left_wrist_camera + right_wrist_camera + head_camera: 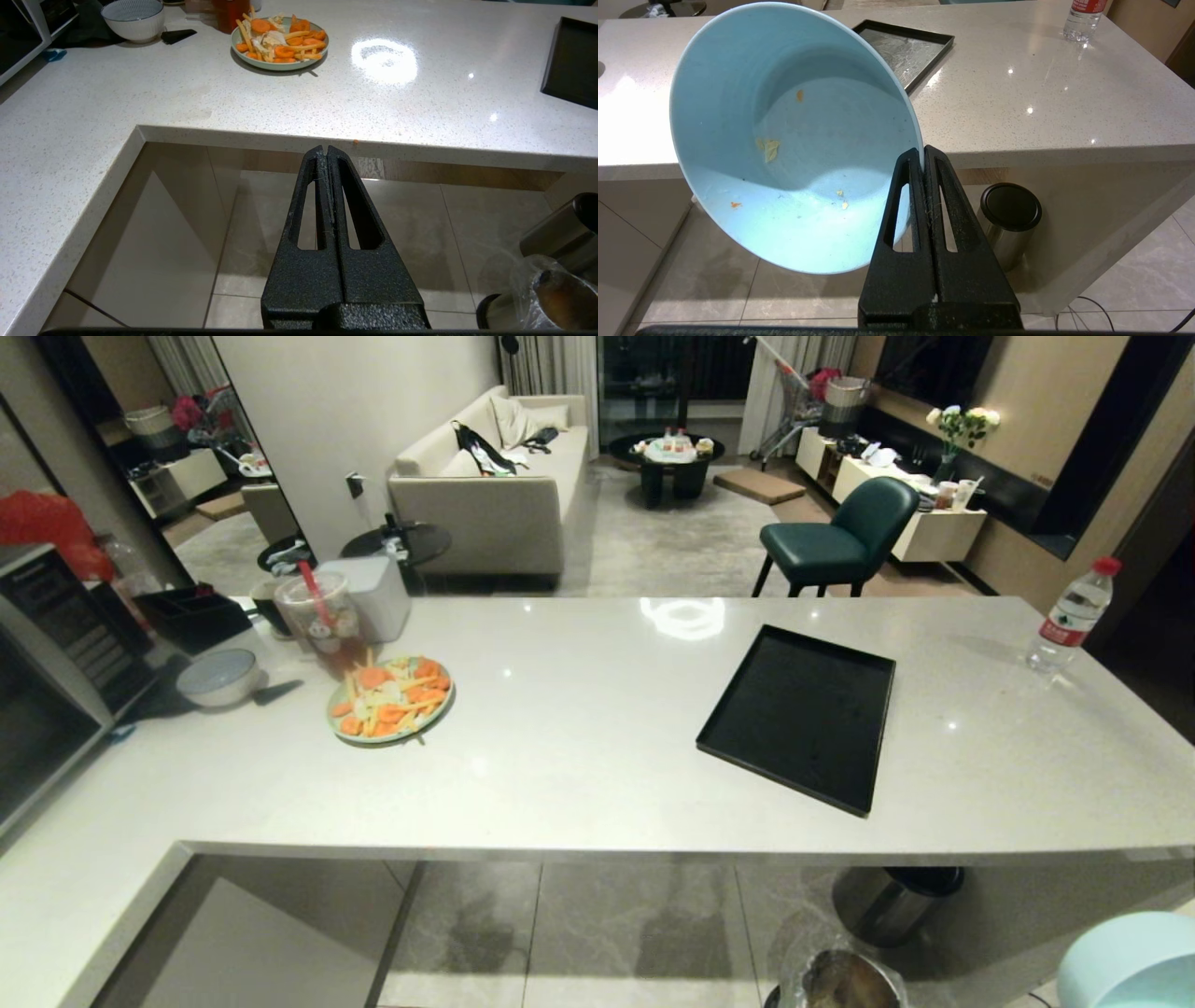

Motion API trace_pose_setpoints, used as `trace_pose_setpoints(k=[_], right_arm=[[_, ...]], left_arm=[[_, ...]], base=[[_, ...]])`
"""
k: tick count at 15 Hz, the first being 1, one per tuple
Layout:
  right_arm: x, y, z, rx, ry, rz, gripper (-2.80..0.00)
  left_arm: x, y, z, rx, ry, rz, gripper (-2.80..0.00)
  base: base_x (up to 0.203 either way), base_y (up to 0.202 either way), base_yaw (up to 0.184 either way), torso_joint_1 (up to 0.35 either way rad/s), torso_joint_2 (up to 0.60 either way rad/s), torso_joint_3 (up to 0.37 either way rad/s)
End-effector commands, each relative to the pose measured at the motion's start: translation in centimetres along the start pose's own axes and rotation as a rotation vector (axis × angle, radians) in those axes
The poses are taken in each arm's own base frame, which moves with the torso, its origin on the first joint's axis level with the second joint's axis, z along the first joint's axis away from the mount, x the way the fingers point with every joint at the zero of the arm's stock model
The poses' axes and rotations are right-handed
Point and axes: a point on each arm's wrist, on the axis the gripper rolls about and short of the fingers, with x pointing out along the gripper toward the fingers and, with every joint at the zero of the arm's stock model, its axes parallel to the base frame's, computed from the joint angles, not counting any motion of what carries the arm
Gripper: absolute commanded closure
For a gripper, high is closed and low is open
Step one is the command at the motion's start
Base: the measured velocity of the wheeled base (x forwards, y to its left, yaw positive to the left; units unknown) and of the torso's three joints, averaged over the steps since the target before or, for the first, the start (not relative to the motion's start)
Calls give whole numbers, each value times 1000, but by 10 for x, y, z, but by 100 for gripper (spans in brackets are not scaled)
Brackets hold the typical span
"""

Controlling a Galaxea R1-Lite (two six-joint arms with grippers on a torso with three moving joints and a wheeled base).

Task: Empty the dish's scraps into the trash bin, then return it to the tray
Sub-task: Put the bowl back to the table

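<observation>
My right gripper [923,151] is shut on the rim of the light-blue dish [794,140], held tilted over the floor in front of the counter. Only tiny yellow and orange bits of scraps [771,150] cling inside it. In the head view the dish [1134,961] shows at the lower right corner. The trash bin [845,980] with its clear liner stands on the floor below the counter edge, left of the dish. The black tray [798,714] lies bare on the counter. My left gripper [325,149] is shut on nothing, level before the counter edge.
A steel cylinder with a black lid [1011,224] stands under the counter beside the trash bin. On the counter's left are a green plate of orange and yellow sticks [390,698], a grey-white bowl [217,677] and a drink cup [317,616]. A water bottle [1069,616] stands far right.
</observation>
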Motion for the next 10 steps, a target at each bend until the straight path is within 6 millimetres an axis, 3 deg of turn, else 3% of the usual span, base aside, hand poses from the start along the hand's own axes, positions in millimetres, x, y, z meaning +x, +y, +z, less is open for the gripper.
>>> trace_pose_setpoints(k=[1,4,6,10], right_arm=[[1,0,1,1,3,2,0],[13,2,19,8,32,40,0],[29,4,43,13,73,79,0],[87,8,86,76,225,123,0]], left_arm=[[0,0,0,-1,0,0,0],[0,0,0,-1,0,0,0],[0,0,0,-1,0,1,0],[0,0,0,-1,0,1,0]], base=[[0,0,0,0,0,0],[0,0,0,0,0,0],[0,0,0,0,0,0],[0,0,0,0,0,0]])
